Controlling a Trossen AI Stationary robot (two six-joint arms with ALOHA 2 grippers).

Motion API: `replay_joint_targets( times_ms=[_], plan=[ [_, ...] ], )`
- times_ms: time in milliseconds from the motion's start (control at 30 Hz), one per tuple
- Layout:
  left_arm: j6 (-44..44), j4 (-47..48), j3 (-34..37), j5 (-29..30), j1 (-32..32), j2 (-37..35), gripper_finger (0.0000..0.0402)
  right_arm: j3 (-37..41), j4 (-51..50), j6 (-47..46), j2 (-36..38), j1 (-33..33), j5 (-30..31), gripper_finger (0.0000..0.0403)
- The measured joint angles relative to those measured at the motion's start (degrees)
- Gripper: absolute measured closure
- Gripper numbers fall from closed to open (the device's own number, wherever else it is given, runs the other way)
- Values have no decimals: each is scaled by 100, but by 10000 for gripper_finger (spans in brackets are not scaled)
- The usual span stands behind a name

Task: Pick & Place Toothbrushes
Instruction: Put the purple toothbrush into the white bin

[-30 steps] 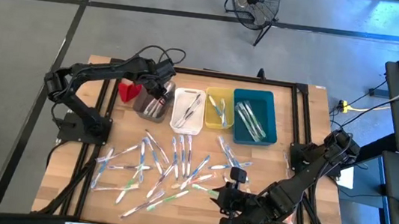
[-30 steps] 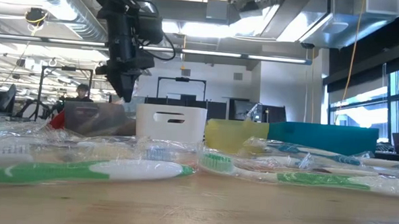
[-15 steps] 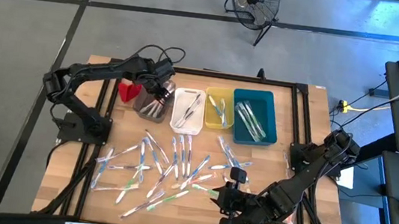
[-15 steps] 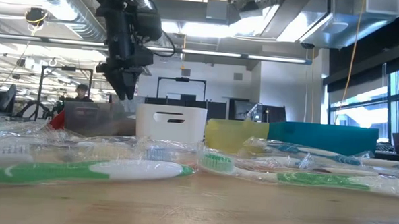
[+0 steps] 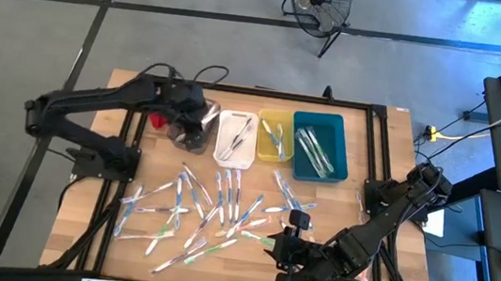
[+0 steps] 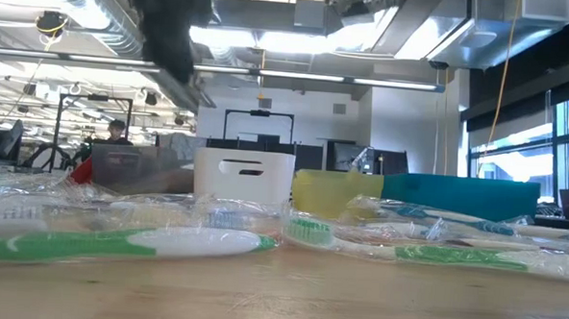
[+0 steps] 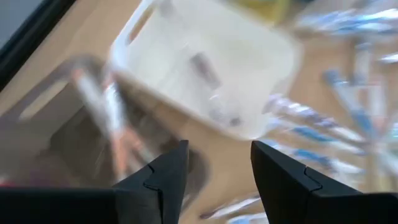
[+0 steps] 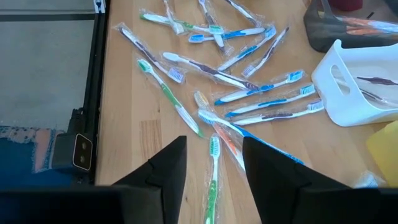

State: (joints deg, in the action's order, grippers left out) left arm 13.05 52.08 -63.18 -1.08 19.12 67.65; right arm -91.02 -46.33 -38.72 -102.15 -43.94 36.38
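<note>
Four bins in a row near the far edge of the table: grey bin, white bin, yellow bin, teal bin. A few toothbrushes already lying in each bin. Many more toothbrushes, in clear wrappers, scattered over the middle of the table towards the near edge; seen close up in the right wrist view with green, blue and dark handles, some crossing over others. Small red object just beside the grey bin, on the side towards the left edge of the table.

Left gripper above the grey bin, fingers spread apart with nothing between them; grey bin and white bin blurred in that wrist view. In the low view, only a dark part of this arm visible at the top, above the bins.

Right gripper raised well above the table near the near edge of the table, just beside the scattered pile; fingers partly apart, holding nothing, not touching any toothbrush.
</note>
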Motion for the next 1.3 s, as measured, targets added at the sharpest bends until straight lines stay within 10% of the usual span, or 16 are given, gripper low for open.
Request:
replay_joint_targets(
  times_ms=[600, 1300],
  plan=[
    [-1343, -491, 4, 899, -3432, 680, 231, 0, 0, -78, 0, -4, -129, 269],
    [-1882, -440, 4, 747, -3342, 2777, 244, 0, 4, -111, 0, -4, -129, 233]
  ],
)
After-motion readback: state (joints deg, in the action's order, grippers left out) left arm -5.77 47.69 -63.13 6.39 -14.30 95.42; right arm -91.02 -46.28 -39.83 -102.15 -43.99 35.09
